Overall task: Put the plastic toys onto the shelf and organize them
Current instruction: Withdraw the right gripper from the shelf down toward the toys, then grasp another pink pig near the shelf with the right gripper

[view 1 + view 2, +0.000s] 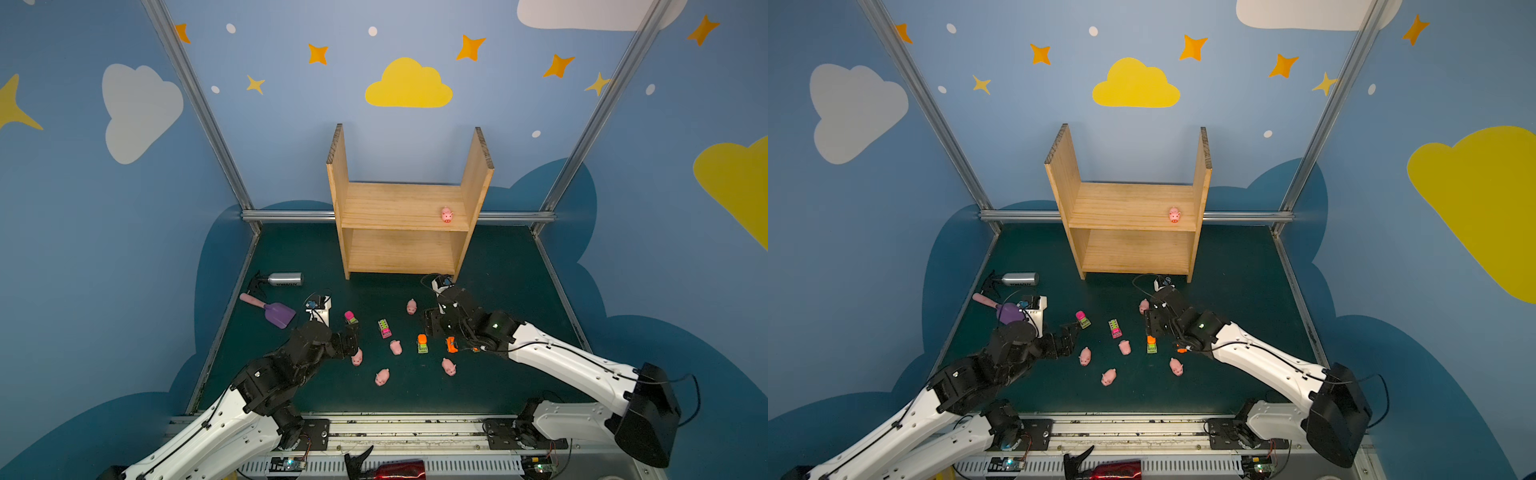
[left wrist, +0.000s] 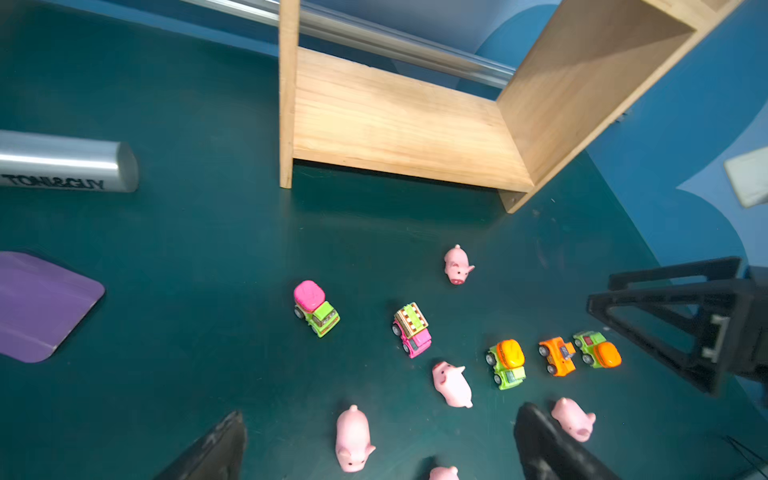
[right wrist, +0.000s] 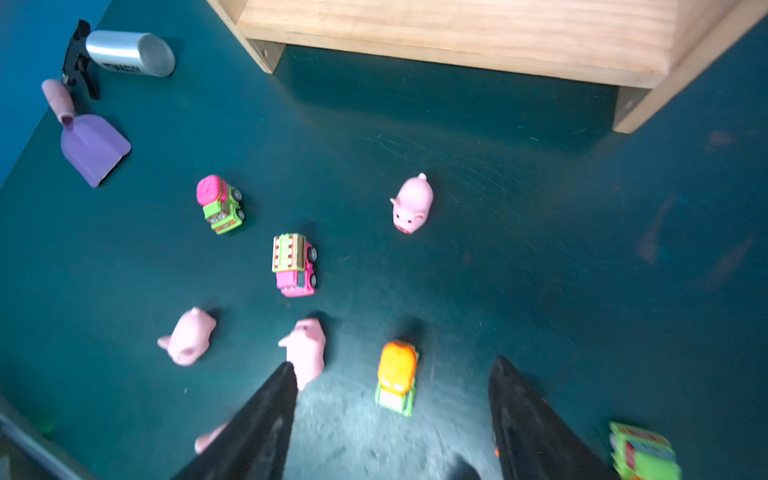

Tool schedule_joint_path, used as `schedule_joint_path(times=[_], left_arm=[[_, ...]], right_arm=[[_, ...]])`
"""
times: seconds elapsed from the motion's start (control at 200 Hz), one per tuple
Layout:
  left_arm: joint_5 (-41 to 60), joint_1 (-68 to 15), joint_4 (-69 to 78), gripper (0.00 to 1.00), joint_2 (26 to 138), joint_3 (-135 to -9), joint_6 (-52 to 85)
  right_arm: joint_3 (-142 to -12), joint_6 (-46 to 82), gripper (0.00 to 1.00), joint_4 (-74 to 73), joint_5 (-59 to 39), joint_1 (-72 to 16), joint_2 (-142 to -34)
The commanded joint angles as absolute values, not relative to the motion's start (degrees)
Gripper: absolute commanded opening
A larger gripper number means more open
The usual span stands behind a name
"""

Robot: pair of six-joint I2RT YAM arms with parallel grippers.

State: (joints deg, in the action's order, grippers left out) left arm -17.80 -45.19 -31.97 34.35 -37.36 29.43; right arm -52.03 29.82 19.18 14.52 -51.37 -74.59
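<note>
Pig (image 1: pixel 447 215) on shelf (image 1: pixel 390 199), upper board

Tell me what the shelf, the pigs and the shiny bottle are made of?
Shelf: bare, matte wood, going by its grain lines.
Pigs: probably soft rubber or plastic. They are smooth and rounded, with a dull sheen.
Bottle: looks like brushed metal, with a bright silvery streak along it.

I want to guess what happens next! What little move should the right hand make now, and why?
Probably lower the right hand towards the pig on the table nearest the shelf and close on it. The right wrist view shows its fingers open with that pig lying ahead of them.
</note>
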Motion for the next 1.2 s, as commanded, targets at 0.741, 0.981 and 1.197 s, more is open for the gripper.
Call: schedule_joint_path(times=[0.741,0.981,1.197], left_arm=[[-26.83,-45.19,-28.57,1.0,34.56,-38.45,25.15],[-27.09,-44.73,-28.3,1.0,35.12,-38.47,24.7],[-26.99,-44.73,-29.33,1.0,34.49,-38.76,24.96]], right_arm=[[-67.42,32.61,0.71,9.56,13.44,-43.94,-110.23],[-68.68,32.61,0.67,9.84,12.69,-44.1,-112.1],[-69.88,33.69,0.57,11.01,12.74,-44.38,-113.3]])
